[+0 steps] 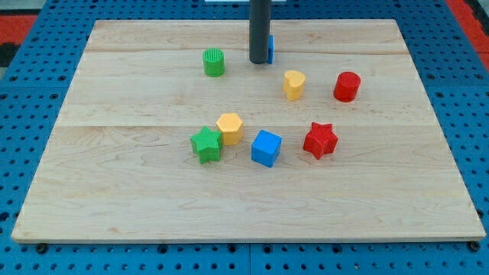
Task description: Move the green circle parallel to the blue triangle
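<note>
The arm's dark rod comes down near the top of the view, its tip (260, 62) resting on the pale wooden desk (137, 198) directly in front of a small blue plastic block (270, 47), of which only a sliver shows at the rod's right edge; it is probably the blue triangle of the task, though its shape cannot be made out from here. There are no fingers on this arm to open or close, only the bare rod for pushing.

The ribbed green plastic cylinder (214, 62), the task's green circle, stands just to the view's left of the tip, apart from it and roughly level with the hidden blue block. That placement suggests the circle sits near where the task wants it, with the tip parked in front of the blue piece.

The other pieces lie clear of the work. A yellow heart-shaped block (294, 84) and a red cylinder (347, 86) sit to the right. Lower down, a green star block (206, 144) touches a yellow hexagonal block (229, 127), with a blue cube (266, 147) and a red star block (320, 140) beside them.

The desk is of planked light wood, laid on a blue perforated base (30, 114); red flooring shows at the top corners.
</note>
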